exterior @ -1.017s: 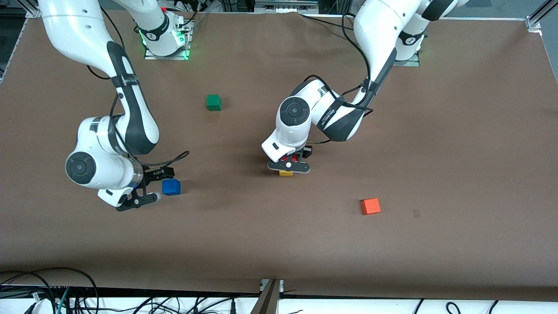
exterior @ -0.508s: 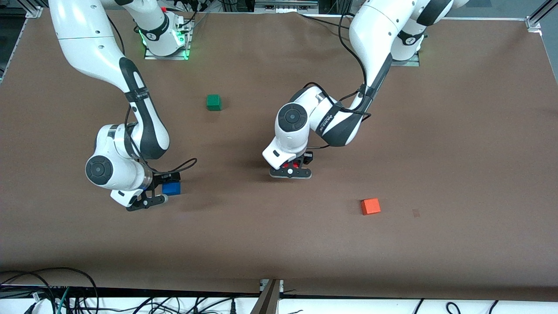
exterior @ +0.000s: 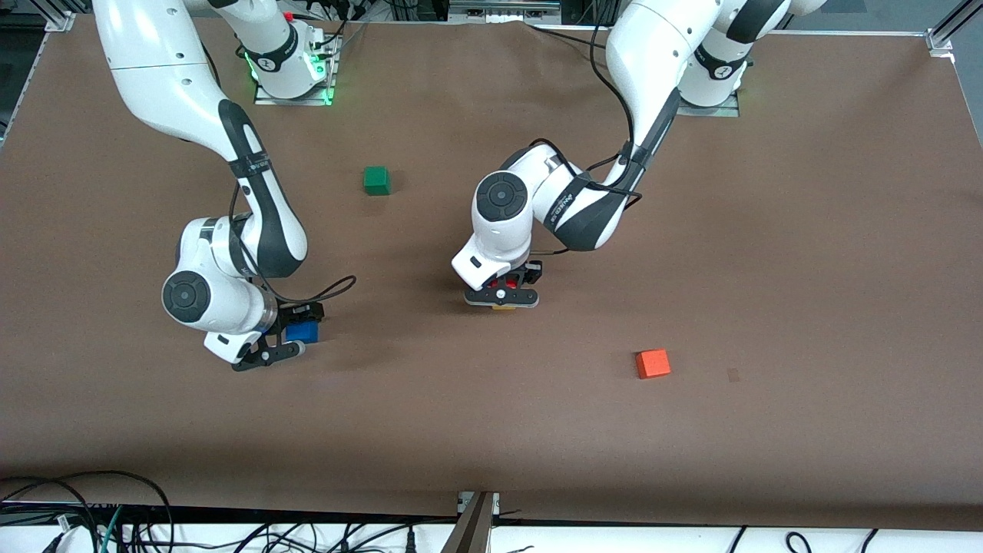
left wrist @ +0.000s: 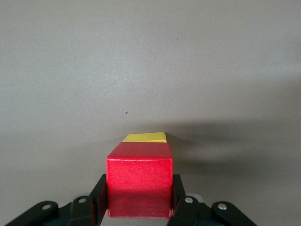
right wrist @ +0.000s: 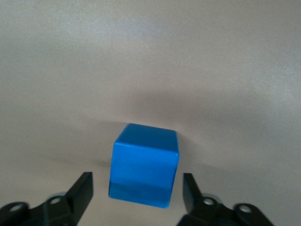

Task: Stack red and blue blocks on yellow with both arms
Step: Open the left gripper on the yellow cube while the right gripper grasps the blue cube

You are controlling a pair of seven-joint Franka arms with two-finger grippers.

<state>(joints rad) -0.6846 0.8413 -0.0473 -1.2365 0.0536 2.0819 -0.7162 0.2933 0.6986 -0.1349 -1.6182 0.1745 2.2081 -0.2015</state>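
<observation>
Red block [left wrist: 138, 181] sits clamped between the left gripper's [exterior: 501, 296] fingers [left wrist: 178, 200], right over the yellow block [left wrist: 145, 137], whose 1 visible edge peeks out under it, mid-table. Toward the right arm's end, the blue block [right wrist: 145, 165] rests on the table [exterior: 768, 253] between the right gripper's [right wrist: 136, 195] spread fingers, gaps on both sides. Green cube [exterior: 376, 180] and orange cube [exterior: 653, 363] lie well apart, bare brown table around each.

The front view looks down from high across the table [exterior: 768, 430], facing both bases. Each wrist view looks down close past its fingers: the left at the red block [left wrist: 138, 181], the right at the blue block [right wrist: 145, 164], both also in front view.
</observation>
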